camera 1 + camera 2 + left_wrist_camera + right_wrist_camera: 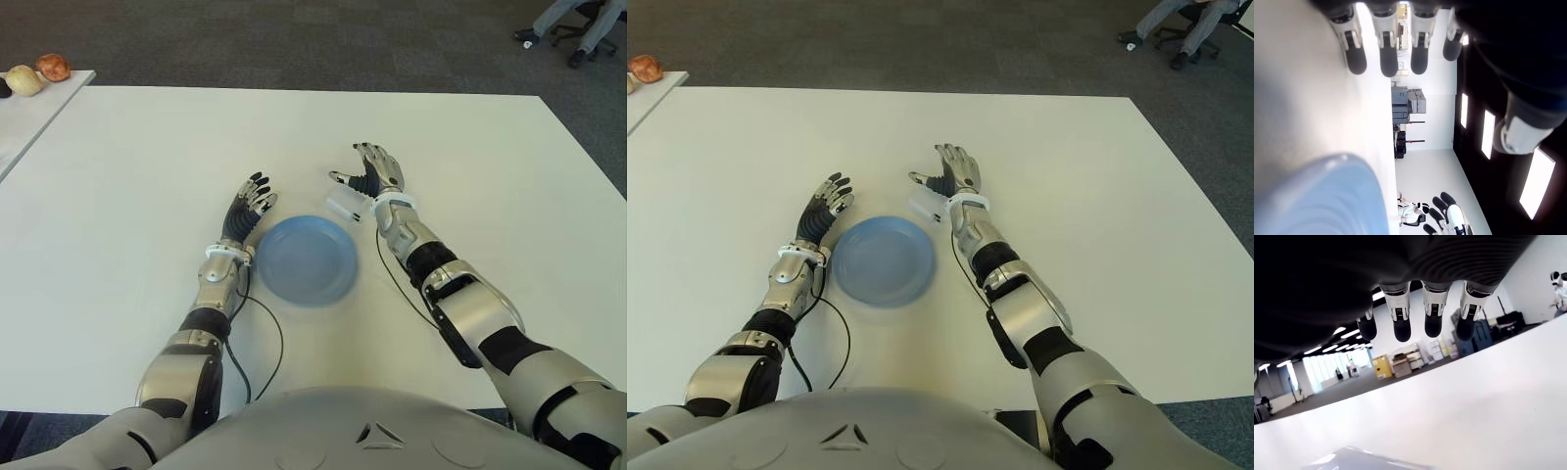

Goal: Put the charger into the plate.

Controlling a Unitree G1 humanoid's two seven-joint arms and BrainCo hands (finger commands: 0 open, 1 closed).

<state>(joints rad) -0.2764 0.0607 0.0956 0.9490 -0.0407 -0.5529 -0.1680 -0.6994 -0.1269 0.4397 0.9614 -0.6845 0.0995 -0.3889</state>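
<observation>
Left eye view: two robot hands flank a blue plate (306, 259) on a white tabletop (127, 186).
The white charger (345, 205) lies just above the plate's upper right rim, beside the right robot hand (377, 171), fingers spread, holding nothing. The left robot hand (250, 204), also open and empty, shows left of the plate.

Blue plate (307, 259) flanked by both hands: left hand (249, 209) just beside its left rim, right hand (374, 173) past far-right rim, fingers spread. Charger (344, 205) wedged between right hand and plate. Rest of white table (147, 166) wide open, nothing blocked.
</observation>
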